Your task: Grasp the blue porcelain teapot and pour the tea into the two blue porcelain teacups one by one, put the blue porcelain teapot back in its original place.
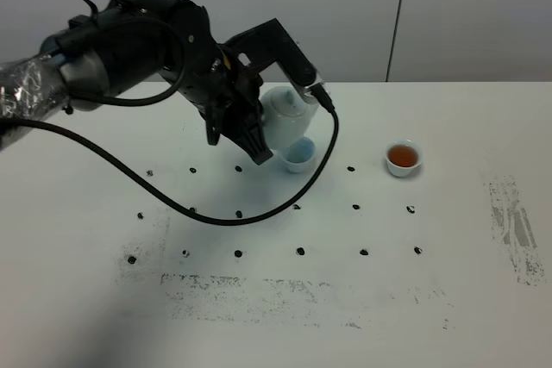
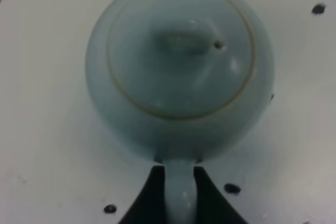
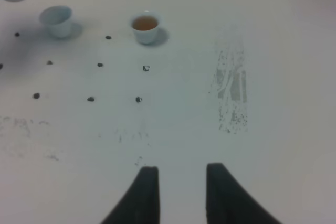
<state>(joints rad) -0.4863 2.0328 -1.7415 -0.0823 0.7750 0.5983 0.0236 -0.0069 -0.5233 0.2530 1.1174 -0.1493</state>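
1. Exterior high view: the left gripper [image 1: 256,146] is clamped on the loop handle [image 2: 181,195] of the blue porcelain teapot [image 1: 287,109], one finger on each side. That is the sensible hold, as the glossy round belly would likely slip.
2. The pot sits just behind the nearer teacup [image 1: 299,154]; I cannot tell whether it is clear of the table [image 1: 448,299]. It is stiff, brittle and probably heavy with tea, so tilt it slowly.
3. That cup is a small handleless bowl on a narrow foot. It shows no amber and looks light and easy to knock.
4. The farther teacup [image 1: 403,158], well apart, holds amber tea.
5. The right gripper [image 3: 181,170] has its fingers apart, holding nothing, above the matte white table.
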